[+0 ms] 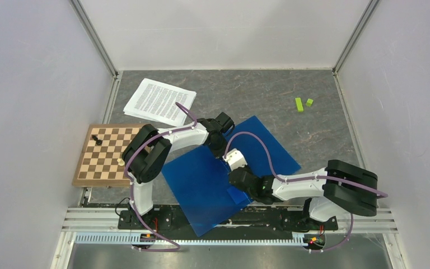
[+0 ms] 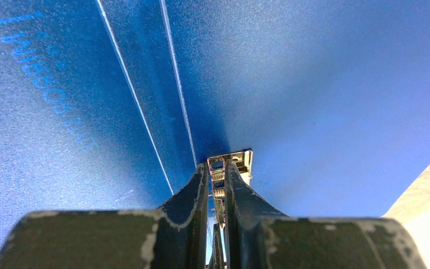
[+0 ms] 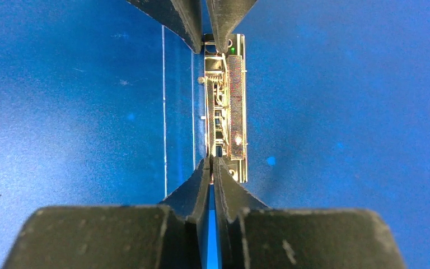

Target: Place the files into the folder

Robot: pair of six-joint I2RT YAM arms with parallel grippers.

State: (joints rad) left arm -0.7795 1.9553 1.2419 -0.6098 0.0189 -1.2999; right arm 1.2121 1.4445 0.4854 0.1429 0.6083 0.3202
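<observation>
Both my grippers meet on the metal clip (image 3: 229, 106) along the spine of the open folder (image 1: 201, 185), mid-frame in the top view.

My left gripper (image 2: 217, 168) is pinched on the clip's far end. My right gripper (image 3: 212, 162) is closed at its near end, but I cannot tell if it grips. The folder's lowest corner juts over the rail (image 1: 257, 242). The files (image 1: 158, 101) lie upper left, just beside the chessboard (image 1: 109, 157). There is open room upper right, near two green blocks (image 1: 303, 103). The embossed lettering on the folder runs mirrored, so I can't read it.
</observation>
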